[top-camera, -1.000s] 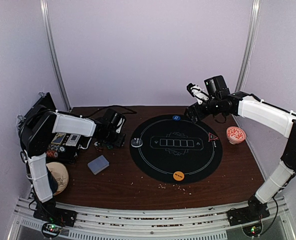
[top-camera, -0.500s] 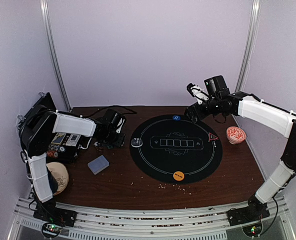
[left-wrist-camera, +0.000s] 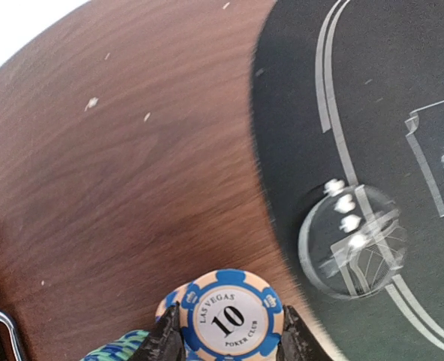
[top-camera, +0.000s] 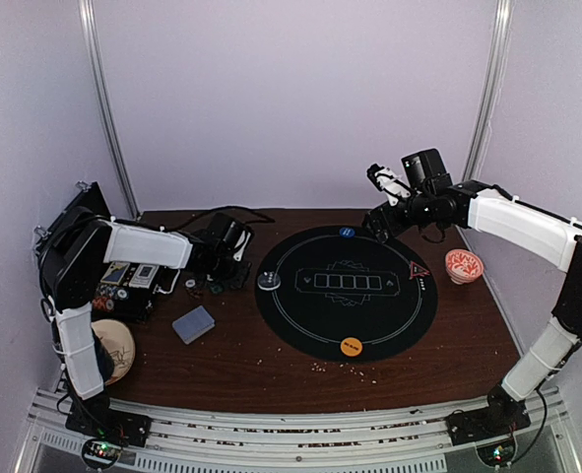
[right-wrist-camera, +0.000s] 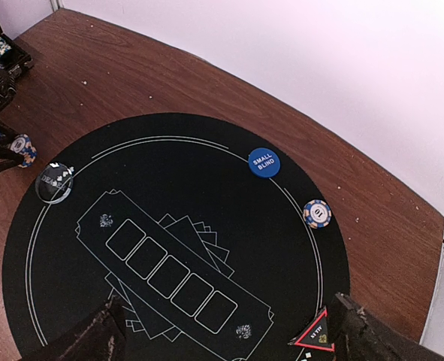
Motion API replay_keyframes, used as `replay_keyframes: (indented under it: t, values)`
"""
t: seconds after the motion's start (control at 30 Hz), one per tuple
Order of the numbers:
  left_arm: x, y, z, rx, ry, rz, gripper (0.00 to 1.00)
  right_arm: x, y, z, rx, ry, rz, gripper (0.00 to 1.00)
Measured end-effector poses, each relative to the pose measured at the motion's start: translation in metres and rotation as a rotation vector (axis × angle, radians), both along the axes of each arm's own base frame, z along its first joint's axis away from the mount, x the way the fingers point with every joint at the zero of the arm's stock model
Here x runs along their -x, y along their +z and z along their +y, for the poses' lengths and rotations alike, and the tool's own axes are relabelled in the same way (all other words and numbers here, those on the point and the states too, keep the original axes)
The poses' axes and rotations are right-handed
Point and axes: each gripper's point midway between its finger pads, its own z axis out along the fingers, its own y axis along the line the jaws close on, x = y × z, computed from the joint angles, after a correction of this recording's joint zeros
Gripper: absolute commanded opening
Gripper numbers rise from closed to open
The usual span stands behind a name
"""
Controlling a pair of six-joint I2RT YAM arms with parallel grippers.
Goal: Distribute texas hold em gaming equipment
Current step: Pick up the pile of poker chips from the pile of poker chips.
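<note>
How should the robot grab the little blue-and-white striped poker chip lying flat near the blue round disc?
By its rim, from straight above. The blue-and-white striped poker chip lies flat on the round black mat, so only its thin round edge gives the fingers opposite sides to pinch. The blue round disc sits apart from it, leaving room.

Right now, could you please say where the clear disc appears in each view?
Top external: clear disc at the left edge of the black mat.
Left wrist: disc right of centre, on white lines.
Right wrist: disc far left, on the mat.
Shared landmark: the mat's white ring.
</note>
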Motion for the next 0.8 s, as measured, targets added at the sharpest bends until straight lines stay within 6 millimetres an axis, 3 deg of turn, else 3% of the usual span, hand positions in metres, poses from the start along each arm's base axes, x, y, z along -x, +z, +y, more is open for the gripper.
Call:
replay_keyframes:
  t: [0.27,0.5,0.6,0.8]
  values:
    - [-0.01,0.034,-0.029,0.045,-0.031,-0.07,0.28,0.0,0.0,0.0,0.0,-0.001,-0.001,0.94]
    - [-0.046,0.073,-0.059,0.115,-0.042,-0.165,0.28,0.0,-0.003,0.0,0.001,-0.002,0.0,0.94]
    - [-0.059,0.068,-0.072,0.118,-0.053,-0.173,0.28,0.0,-0.003,-0.001,0.003,-0.004,-0.001,0.94]
    - [-0.083,0.036,-0.091,0.089,-0.069,-0.16,0.28,-0.001,-0.003,-0.001,0.003,-0.007,-0.005,0.94]
